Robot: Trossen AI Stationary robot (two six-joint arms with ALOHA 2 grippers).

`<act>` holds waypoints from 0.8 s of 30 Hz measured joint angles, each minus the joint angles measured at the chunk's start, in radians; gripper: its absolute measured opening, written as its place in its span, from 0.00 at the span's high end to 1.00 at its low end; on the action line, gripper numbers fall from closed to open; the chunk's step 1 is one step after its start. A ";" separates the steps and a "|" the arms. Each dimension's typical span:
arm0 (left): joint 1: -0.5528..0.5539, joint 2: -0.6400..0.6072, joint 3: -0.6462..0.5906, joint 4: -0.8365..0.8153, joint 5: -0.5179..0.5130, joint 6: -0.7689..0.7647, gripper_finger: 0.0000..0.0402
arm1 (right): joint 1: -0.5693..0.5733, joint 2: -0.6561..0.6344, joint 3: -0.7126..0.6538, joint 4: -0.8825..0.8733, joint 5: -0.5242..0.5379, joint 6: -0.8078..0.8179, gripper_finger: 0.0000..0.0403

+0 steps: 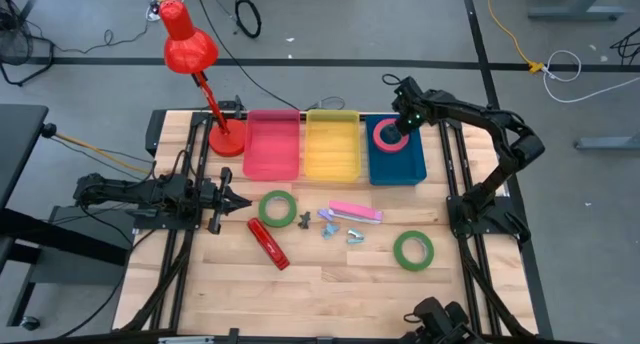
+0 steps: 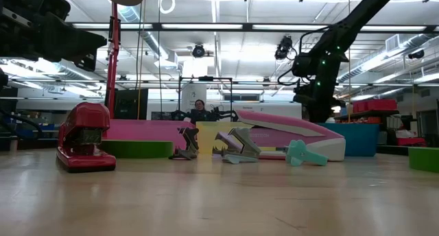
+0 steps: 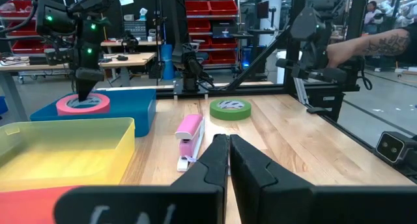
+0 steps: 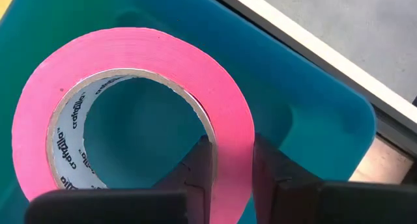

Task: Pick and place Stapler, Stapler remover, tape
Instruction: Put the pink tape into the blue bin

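Pink tape (image 4: 130, 113) hangs pinched through its wall by the right gripper (image 4: 232, 160) over the far blue bin (image 1: 400, 164), not yet released. Both green tapes (image 1: 277, 208), both staplers (image 1: 268, 243) and the removers (image 1: 340, 228) remain on the table (image 1: 330, 289). The left gripper (image 3: 229, 146) waits shut, empty, at the left.

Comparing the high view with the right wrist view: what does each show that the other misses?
Only the high view: the left tool shut over the table, two green tape rolls, the red stapler, the pink bin and yellow bin.
Only the right wrist view: printing inside the roll's core.
Both: the right tool shut on the pink tape over the blue bin.
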 joint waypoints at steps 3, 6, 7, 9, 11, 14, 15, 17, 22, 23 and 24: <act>0.000 0.000 0.000 0.000 0.000 0.000 0.95 | -0.004 0.000 0.000 0.001 0.000 0.000 0.86; 0.000 0.000 0.000 0.000 0.000 0.000 0.95 | -0.004 0.000 0.000 0.004 0.002 0.000 0.86; 0.000 0.000 0.000 0.000 0.000 0.000 0.95 | -0.004 0.000 0.000 0.004 0.003 0.000 0.84; 0.000 0.000 0.000 0.000 0.000 0.000 0.95 | -0.004 0.000 0.000 0.004 0.005 0.000 0.81; 0.000 0.000 0.000 0.000 0.000 0.000 0.95 | -0.003 0.000 0.000 0.004 0.015 -0.007 0.78; 0.000 0.000 0.000 0.000 0.000 0.000 0.95 | -0.003 0.000 0.000 0.004 0.018 -0.015 0.76; 0.000 0.000 0.000 0.000 0.000 0.000 0.95 | -0.003 0.000 0.000 0.005 0.018 -0.016 0.75; 0.000 0.000 0.000 0.000 0.000 0.000 0.95 | -0.003 0.000 0.000 0.005 0.018 -0.016 0.74; 0.000 0.000 0.000 0.000 0.000 0.000 0.95 | -0.003 0.000 0.000 0.005 0.018 -0.016 0.68; 0.000 0.000 0.000 0.000 0.000 0.000 0.95 | -0.003 0.000 0.000 0.006 0.018 -0.016 0.67; 0.000 0.000 0.000 0.000 0.000 0.000 0.95 | -0.003 0.000 0.000 0.007 0.018 -0.016 0.65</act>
